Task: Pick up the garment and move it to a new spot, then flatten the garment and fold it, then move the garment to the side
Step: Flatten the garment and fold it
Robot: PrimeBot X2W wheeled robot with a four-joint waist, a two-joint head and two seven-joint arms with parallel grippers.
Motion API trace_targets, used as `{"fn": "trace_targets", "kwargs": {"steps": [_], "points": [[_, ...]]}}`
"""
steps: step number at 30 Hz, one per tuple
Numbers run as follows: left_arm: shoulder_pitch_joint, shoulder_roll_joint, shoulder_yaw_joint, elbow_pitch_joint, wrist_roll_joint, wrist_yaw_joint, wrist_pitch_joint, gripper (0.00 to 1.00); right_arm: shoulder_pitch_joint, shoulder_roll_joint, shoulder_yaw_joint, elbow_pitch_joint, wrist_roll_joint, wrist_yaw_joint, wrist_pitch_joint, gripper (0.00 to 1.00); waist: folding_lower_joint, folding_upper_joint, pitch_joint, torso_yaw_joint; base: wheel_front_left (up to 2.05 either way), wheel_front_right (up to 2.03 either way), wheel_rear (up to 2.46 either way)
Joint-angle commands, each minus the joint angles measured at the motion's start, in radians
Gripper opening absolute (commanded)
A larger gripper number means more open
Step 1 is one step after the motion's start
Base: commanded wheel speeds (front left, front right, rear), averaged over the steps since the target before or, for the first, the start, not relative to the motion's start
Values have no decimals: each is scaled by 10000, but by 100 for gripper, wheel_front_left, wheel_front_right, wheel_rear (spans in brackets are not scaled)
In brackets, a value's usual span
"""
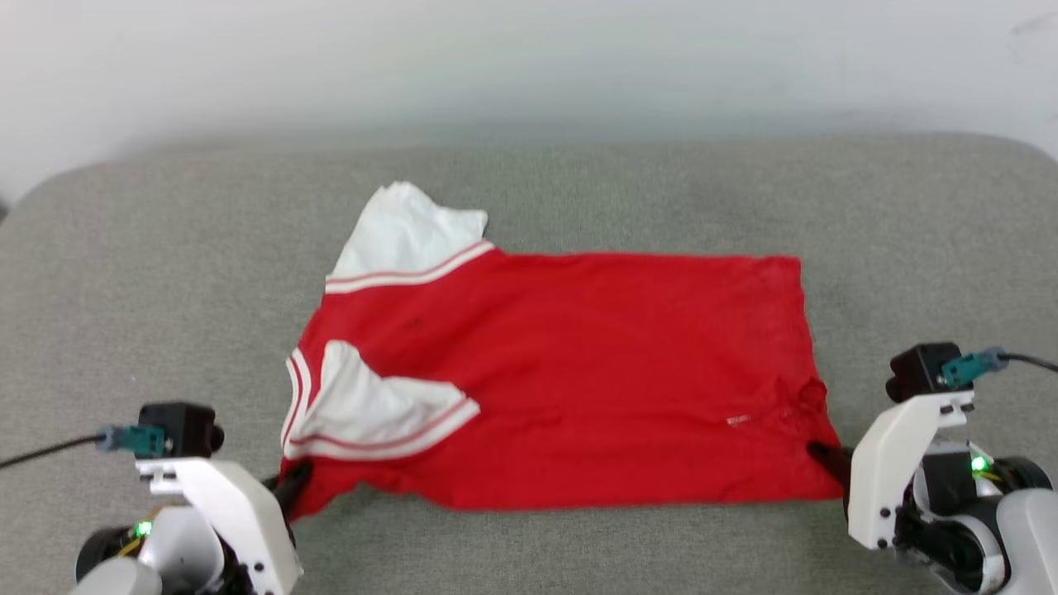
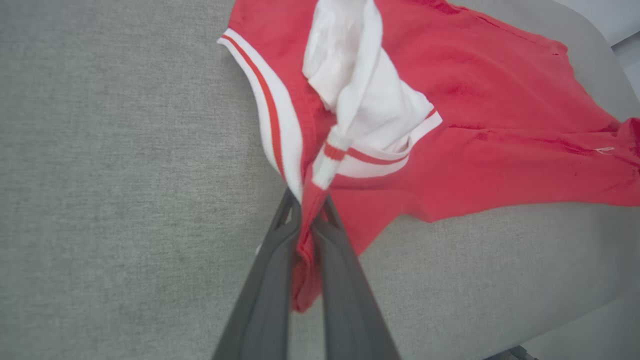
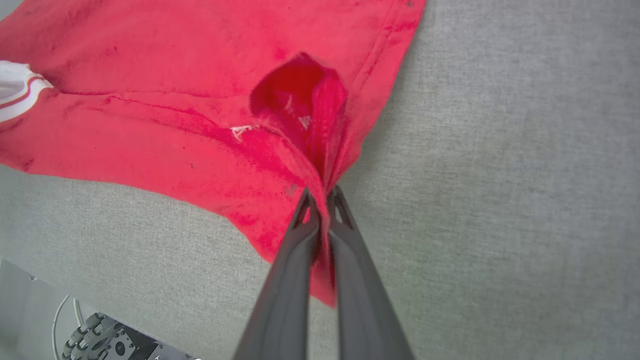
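The dark-fingered left gripper and right gripper each clamp a near corner of the red white-sleeved jersey, which lies nearly flat on the grey cushion; folding seems yet to come.

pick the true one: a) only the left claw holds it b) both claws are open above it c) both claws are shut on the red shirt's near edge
c: the left claw pinches the red shirt at its near corner by the sleeve, the right claw pinches its other near corner.

garment: matt red cloth, creased | surface: grey coarse-woven fabric, matt
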Motion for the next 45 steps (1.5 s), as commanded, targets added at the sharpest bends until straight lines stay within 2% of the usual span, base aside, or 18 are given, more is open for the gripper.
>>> {"fn": "trace_targets", "kwargs": {"steps": [1,4,5,6,7,8,13,17,20,23,30,37,41,45], "points": [[163,7,-8,-31,-62,70,-28,0,141,-41,-25,-55,24,-4,32,0,0,0,-257,17,0,0,0],[896,85,-10,-230,-291,288,32,0,876,39,-344,-423,-39,-4,300,0,0,0,-400,67,0,0,0],[1003,-86,-117,-85,-369,244,34,0,1154,155,-491,-408,-132,-4,283,21,0,0,-280,119,0,0,0],[974,-202,-189,31,-430,180,64,11,1243,215,-559,-353,-138,-4,184,100,0,0,-228,134,0,0,0],[889,-281,-263,150,-417,98,69,45,1303,237,-563,-297,-190,-4,55,100,0,0,-192,151,0,0,0],[756,-363,-270,289,-403,10,-17,100,1363,250,-568,-235,-213,-4,-102,100,0,0,-156,170,0,0,0],[314,-684,-101,892,-37,-149,-843,100,1455,201,-411,-411,-390,-4,-1790,100,0,0,-168,108,0,0,0],[26,-813,302,1135,404,83,-1915,100,1383,79,-252,-653,-912,-5,-3594,100,0,0,-286,-90,0,0,0],[-190,-1004,650,1119,571,338,-2607,100,1261,263,-345,-804,-1328,-4,-4685,100,0,0,-261,-234,0,0,0],[-510,-1066,883,1059,902,584,-3199,100,1060,513,-479,-932,-1641,-4,-5520,100,0,0,-155,-352,0,0,0],[-1631,-1076,1029,1044,1699,761,-4069,100,648,1097,-556,-1635,-2144,-4,-6846,100,0,0,215,-623,0,0,0],[-3493,-741,971,1256,2061,503,-3586,100,-28,1469,-645,-2490,-2426,-4,-7125,100,0,0,1507,-1044,0,0,0],[-4881,-435,859,1677,1846,-62,-2583,100,-442,1639,-734,-2729,-2484,-4,-7183,100,0,0,2437,-1339,0,0,0],[-6277,55,630,2265,1575,-752,-1046,100,-781,1766,-708,-2784,-2477,-4,-7299,100,0,0,3242,-1660,0,0,0]]}}
